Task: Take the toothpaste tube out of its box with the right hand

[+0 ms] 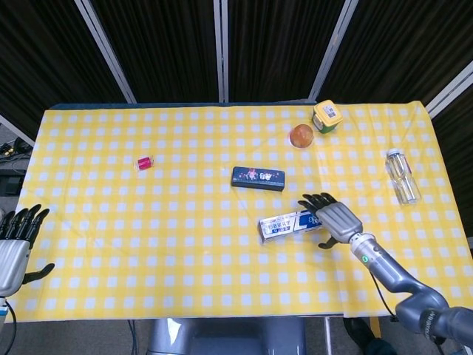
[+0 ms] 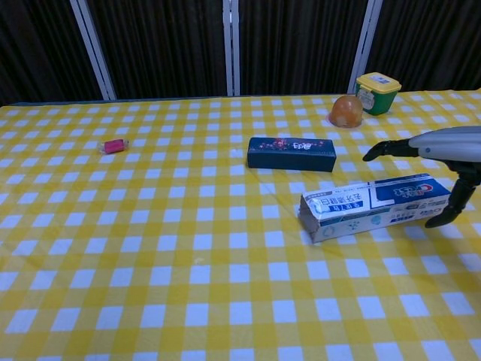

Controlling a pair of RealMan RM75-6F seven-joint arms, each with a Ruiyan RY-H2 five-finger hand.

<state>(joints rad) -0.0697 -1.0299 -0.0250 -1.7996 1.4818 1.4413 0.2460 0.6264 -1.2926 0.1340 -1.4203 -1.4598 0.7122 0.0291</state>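
My right robot hand (image 1: 336, 219) hovers spread and empty above the right end of the toothpaste box (image 1: 297, 222), a long silver-and-blue carton lying flat on the checked tabletop (image 1: 185, 244), dark box (image 1: 258, 178) beyond.

a staged test space rather than a home: a bench (image 1: 89, 244) under a yellow checked cloth (image 1: 185, 222), backed by dark curtain panels (image 1: 162, 44) on metal poles (image 1: 219, 48).

Dark blue box (image 1: 258, 178) mid-table, orange fruit (image 1: 301, 136) beside yellow-lidded green tub (image 1: 326, 117), small pink item (image 1: 144, 163) (far left), clear bottle (image 1: 402, 176) lying right
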